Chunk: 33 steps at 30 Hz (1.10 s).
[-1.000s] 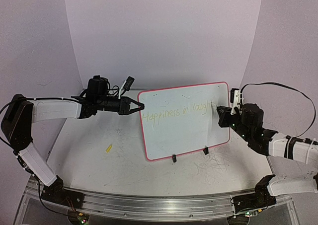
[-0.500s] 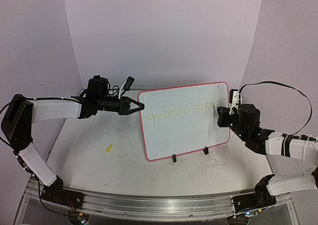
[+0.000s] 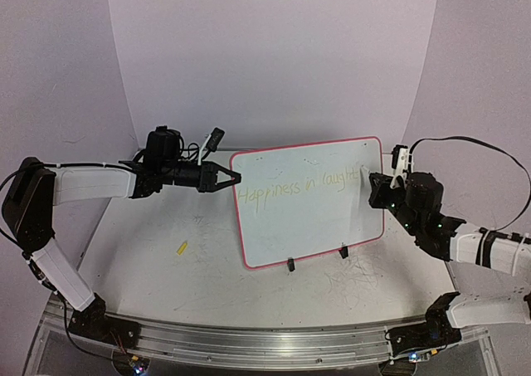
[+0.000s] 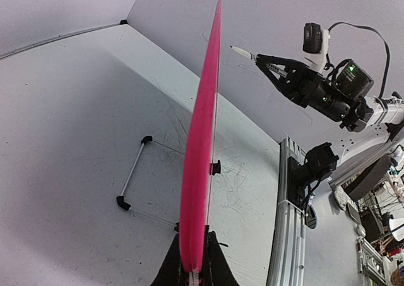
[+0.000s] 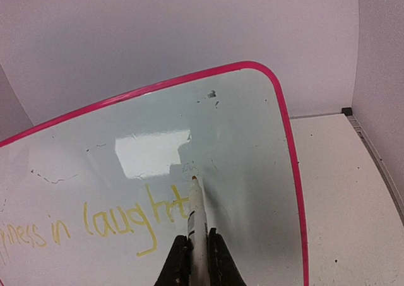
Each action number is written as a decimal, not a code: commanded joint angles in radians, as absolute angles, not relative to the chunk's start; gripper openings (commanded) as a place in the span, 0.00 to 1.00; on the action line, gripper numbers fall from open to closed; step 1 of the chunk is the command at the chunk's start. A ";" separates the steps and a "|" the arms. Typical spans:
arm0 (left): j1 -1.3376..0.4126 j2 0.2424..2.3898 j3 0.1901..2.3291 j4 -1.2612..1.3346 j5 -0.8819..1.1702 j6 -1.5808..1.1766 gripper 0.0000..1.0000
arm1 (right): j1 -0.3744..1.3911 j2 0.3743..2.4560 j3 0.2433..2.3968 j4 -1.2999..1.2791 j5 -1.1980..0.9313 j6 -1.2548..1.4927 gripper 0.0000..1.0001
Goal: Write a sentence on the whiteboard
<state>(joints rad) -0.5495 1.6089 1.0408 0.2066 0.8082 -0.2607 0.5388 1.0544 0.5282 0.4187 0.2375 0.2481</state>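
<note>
The sentence, faint yellow-green handwriting reading "Happiness in laught", runs across the middle of the whiteboard, which stands on its long edge on two black clip feet on the table. At the whiteboard's right edge, the right fingers are clamped tight on a white marker whose tip sits just right of the last "t"; I cannot tell whether it touches the surface. The left fingers are pinched shut on the whiteboard's left pink rim near its top corner, and a small yellow piece lies on the table well left of the whiteboard.
</note>
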 commanded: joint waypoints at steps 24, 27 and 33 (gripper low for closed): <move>-0.571 1.592 1.065 0.149 0.779 -0.209 0.00 | 0.532 1.153 0.568 0.468 0.319 0.262 0.00; -0.571 1.590 1.065 0.149 0.779 -0.209 0.00 | 0.533 1.154 0.568 0.489 0.316 0.253 0.00; -0.571 1.588 1.065 0.149 0.779 -0.209 0.00 | 0.533 1.164 0.581 0.504 0.299 0.237 0.00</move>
